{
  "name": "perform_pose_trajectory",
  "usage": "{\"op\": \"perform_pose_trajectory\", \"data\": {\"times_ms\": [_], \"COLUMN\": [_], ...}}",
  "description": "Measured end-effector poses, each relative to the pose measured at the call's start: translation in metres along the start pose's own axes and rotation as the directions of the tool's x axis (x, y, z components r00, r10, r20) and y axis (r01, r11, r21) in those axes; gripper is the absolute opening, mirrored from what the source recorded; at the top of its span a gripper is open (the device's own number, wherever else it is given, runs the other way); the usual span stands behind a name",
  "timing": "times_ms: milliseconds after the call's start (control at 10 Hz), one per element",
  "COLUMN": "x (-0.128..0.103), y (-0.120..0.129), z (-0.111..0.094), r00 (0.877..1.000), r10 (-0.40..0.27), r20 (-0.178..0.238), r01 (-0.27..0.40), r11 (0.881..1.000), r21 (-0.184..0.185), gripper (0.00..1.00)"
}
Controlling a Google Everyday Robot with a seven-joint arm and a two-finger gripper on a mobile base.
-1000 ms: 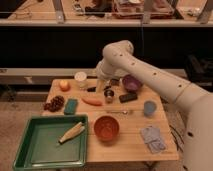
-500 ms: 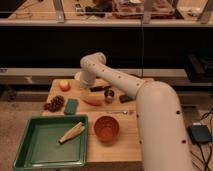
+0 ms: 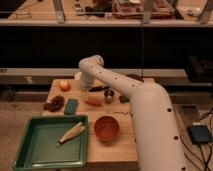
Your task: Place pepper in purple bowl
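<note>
— Looking over the wooden table (image 3: 112, 150), where do we find the pepper?

— We see the pepper (image 3: 93, 101) lying flat on the tabletop, toward the far half. The small metal cup (image 3: 109, 95) stands just to its right in the view and the teal block (image 3: 71, 106) lies to its left.

— And the gripper?

— The gripper (image 3: 90, 93) hangs right above the pepper, at the end of the white arm (image 3: 145, 115). That arm sweeps in from the lower right and bends downward at its elbow. We take the jaws to be spread wide, with nothing carried between them. Whether a fingertip touches the pepper, we cannot tell.

— Where do we place the purple bowl?

— It sits mostly hidden behind the arm. We make out only a dark rim of the purple bowl (image 3: 134, 77) near the table's far right side, well apart from the pepper.

— What else do we have around it?

— A round orange fruit (image 3: 64, 85) rests near the far left corner, and a dark brown knobbly cluster (image 3: 55, 103) lies in front of it, just beside the teal block. A red-orange bowl (image 3: 106, 128) stands upright nearer the front. The green tray (image 3: 40, 147) fills the front left, with a pale corn cob (image 3: 71, 132) lying slanted in its far right corner. We also glimpse a white cup (image 3: 78, 77) partly behind the arm.
</note>
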Motion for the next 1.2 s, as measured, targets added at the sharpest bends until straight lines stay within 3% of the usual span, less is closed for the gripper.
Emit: {"op": "perform_pose_trajectory", "data": {"times_ms": [200,500,700,900,1200], "x": [0.005,0.042,0.054,0.071,0.077], "y": [0.007,0.035,0.046,0.055,0.062], "z": [-0.002,-0.015,-0.016,-0.007,0.019], "r00": [1.000,0.998,0.995,0.991,0.989], "r10": [0.006,0.033,0.042,0.064,0.078], "r20": [-0.014,-0.050,-0.092,-0.118,-0.124], "r01": [-0.006,-0.036,-0.049,-0.075,-0.092], "r11": [1.000,0.997,0.995,0.993,0.989], "r21": [-0.019,-0.065,-0.081,-0.094,-0.113], "gripper": [0.65,0.65,0.65,0.65,0.65]}}
